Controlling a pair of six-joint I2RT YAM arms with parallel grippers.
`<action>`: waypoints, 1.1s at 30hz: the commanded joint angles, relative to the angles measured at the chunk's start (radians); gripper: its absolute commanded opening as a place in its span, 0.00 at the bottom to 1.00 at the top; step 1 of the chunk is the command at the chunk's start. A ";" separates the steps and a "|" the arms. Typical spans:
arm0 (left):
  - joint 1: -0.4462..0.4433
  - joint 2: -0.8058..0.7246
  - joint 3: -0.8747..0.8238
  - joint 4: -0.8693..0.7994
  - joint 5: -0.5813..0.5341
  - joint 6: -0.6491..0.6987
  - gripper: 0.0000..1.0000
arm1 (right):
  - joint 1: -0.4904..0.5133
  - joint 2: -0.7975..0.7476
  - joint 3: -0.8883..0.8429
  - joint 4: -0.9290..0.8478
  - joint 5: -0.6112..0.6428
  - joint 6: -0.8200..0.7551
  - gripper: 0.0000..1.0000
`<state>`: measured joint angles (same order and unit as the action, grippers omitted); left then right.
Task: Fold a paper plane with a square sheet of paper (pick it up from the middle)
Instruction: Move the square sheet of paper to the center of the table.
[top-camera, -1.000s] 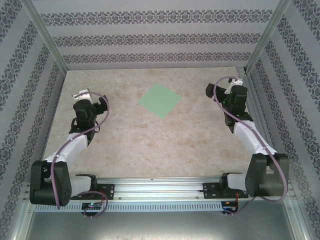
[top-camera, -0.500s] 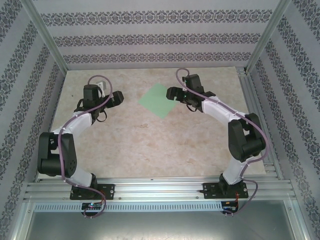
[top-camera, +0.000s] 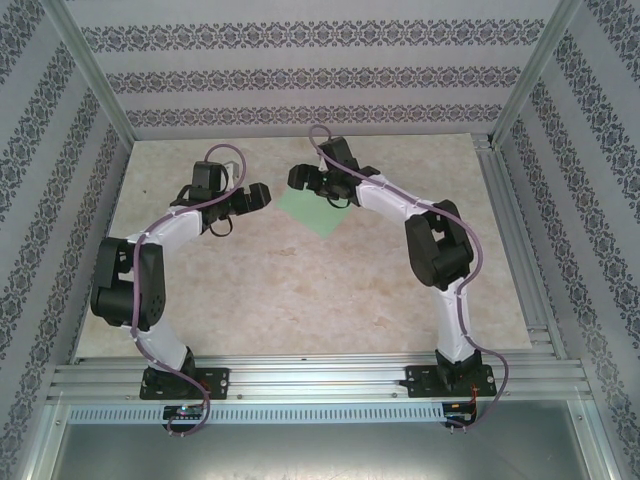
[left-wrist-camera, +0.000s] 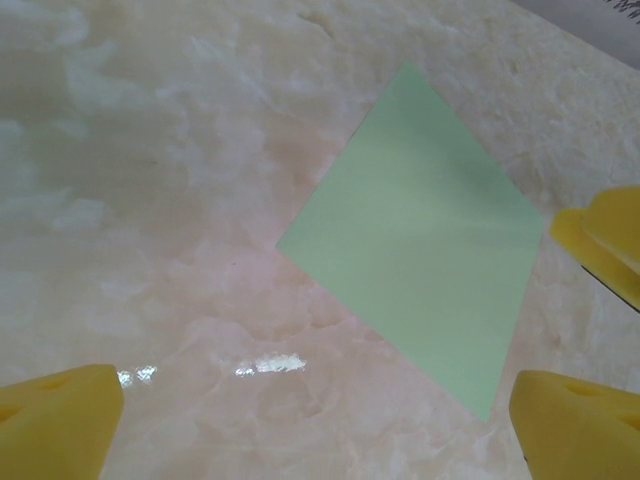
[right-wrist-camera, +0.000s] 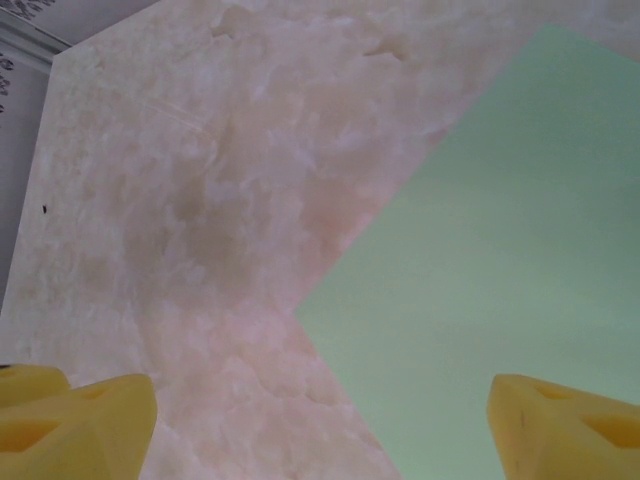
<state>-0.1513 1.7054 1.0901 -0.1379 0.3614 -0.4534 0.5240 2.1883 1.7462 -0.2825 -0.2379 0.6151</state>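
Note:
The square sheet of paper (top-camera: 322, 214) is light green and lies flat and unfolded on the marbled table, turned like a diamond. My right gripper (top-camera: 298, 180) hangs over its far-left edge, open. In the right wrist view the sheet (right-wrist-camera: 500, 260) runs under the right yellow fingertip (right-wrist-camera: 565, 425), and the gripper (right-wrist-camera: 320, 425) straddles its left corner. My left gripper (top-camera: 260, 193) is open just left of the sheet. In the left wrist view the sheet (left-wrist-camera: 420, 240) lies ahead and to the right of the gripper (left-wrist-camera: 320, 430), with bare table between the fingertips (left-wrist-camera: 55, 425).
A yellow finger of the right gripper (left-wrist-camera: 605, 240) shows at the sheet's right corner. Patterned walls (top-camera: 300, 80) and metal posts enclose the table (top-camera: 300, 290). Both arms bend inward, with elbows at left (top-camera: 130, 280) and right (top-camera: 440, 245). A rail (top-camera: 320, 375) runs along the near edge.
Both arms have swung in from the table's sides toward the sheet. The right gripper now covers the sheet's far-left edge, and the left gripper has closed in on its left corner.

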 joint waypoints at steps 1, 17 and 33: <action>0.001 0.012 0.021 -0.029 0.007 -0.037 1.00 | 0.017 0.071 0.106 -0.086 0.018 0.039 0.84; 0.001 0.034 0.061 -0.079 -0.008 -0.039 1.00 | 0.031 0.140 0.089 -0.216 0.025 0.003 0.85; 0.001 0.040 0.064 -0.102 -0.009 -0.039 1.00 | 0.062 -0.087 -0.255 -0.207 0.016 -0.053 0.86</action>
<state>-0.1513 1.7267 1.1294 -0.2111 0.3573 -0.4808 0.5636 2.1544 1.5463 -0.4393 -0.2153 0.5922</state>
